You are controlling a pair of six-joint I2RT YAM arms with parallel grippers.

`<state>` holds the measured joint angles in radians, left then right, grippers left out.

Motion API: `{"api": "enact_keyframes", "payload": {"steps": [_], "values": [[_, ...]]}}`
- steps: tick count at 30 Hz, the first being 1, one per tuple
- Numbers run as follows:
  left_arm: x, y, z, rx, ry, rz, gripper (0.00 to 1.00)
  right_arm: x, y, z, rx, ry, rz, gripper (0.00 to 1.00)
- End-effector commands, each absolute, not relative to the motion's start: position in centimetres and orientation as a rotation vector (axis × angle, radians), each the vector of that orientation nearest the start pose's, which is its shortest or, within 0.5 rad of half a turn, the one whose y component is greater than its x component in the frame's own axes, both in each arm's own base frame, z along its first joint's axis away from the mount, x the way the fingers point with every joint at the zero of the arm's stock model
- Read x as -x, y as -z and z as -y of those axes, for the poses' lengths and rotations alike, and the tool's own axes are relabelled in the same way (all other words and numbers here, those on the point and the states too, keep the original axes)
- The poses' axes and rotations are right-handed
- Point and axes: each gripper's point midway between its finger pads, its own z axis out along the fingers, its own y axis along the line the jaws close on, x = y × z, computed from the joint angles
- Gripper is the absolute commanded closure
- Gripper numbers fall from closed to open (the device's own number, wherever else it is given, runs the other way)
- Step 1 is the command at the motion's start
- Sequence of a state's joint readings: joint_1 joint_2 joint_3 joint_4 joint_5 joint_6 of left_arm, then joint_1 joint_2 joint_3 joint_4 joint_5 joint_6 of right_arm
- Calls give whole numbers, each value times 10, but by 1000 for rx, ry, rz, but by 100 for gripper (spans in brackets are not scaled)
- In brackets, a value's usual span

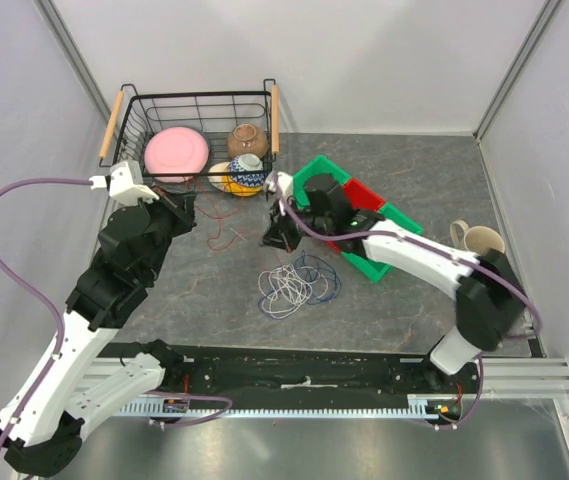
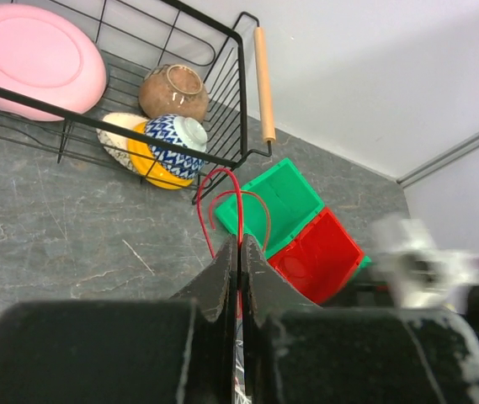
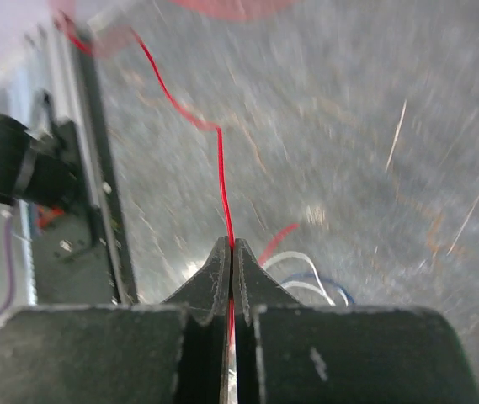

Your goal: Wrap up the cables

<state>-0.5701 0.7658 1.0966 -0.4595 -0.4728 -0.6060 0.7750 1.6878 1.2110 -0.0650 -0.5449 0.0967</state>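
A thin red cable (image 1: 226,228) runs between my two grippers above the grey table. My left gripper (image 1: 186,205) is shut on it; in the left wrist view (image 2: 240,246) red loops (image 2: 222,202) rise from the jaws. My right gripper (image 1: 282,238) is shut on the same red cable (image 3: 222,181), seen in the right wrist view (image 3: 231,246). White and blue cables (image 1: 294,283) lie in loose loops on the table in front of the right gripper, also showing in the right wrist view (image 3: 306,273). No green cable shows.
A black wire basket (image 1: 144,115) at the back left holds a pink plate (image 1: 176,154) and bowls (image 1: 247,172). Green and red bins (image 1: 364,215) lie under the right arm. A beige mug (image 1: 479,240) stands at the right.
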Motion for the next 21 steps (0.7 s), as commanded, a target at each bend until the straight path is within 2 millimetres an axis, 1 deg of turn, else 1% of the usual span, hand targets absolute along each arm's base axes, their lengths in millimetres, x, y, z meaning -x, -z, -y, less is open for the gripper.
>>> {"api": "enact_keyframes", "payload": {"steps": [1, 3, 4, 7, 8, 11, 12, 13, 14, 15, 16, 17, 18, 19, 20, 21], "values": [[-274, -360, 105, 393, 470, -1672, 98, -265, -312, -385, 926, -1082, -1587, 100], [-276, -355, 111, 374, 483, -1691, 98, -269, -331, -376, 877, -1035, -1552, 100], [-277, -352, 114, 366, 487, -1701, 98, -274, -344, -369, 840, -985, -1520, 100], [-280, -347, 121, 340, 503, -1719, 98, -282, -369, -357, 787, -909, -1464, 100], [-281, -345, 125, 327, 511, -1729, 98, -287, -379, -352, 758, -872, -1446, 100], [-281, -342, 130, 300, 523, -1743, 98, -284, -408, -348, 746, -869, -1369, 100], [-282, -343, 132, 287, 530, -1740, 98, -282, -412, -350, 760, -880, -1352, 100], [-280, -340, 138, 258, 553, -1749, 98, -282, -415, -351, 760, -884, -1348, 100], [-280, -343, 143, 235, 580, -1735, 98, -283, -416, -353, 751, -898, -1351, 100], [-279, -346, 148, 192, 597, -1728, 98, -284, -408, -358, 770, -906, -1366, 100], [-274, -344, 161, 117, 657, -1742, 98, -283, -403, -361, 789, -911, -1371, 100], [-271, -347, 168, 71, 692, -1735, 98, -285, -395, -364, 800, -913, -1387, 100], [-269, -349, 176, 22, 723, -1727, 98, -283, -380, -371, 855, -931, -1413, 98], [-263, -350, 189, -44, 786, -1729, 98, -281, -374, -374, 887, -946, -1420, 97], [-261, -351, 193, -70, 808, -1725, 98, -278, -370, -377, 900, -968, -1430, 96], [-258, -355, 201, -112, 844, -1713, 98, -274, -361, -382, 938, -1000, -1444, 95]]}}
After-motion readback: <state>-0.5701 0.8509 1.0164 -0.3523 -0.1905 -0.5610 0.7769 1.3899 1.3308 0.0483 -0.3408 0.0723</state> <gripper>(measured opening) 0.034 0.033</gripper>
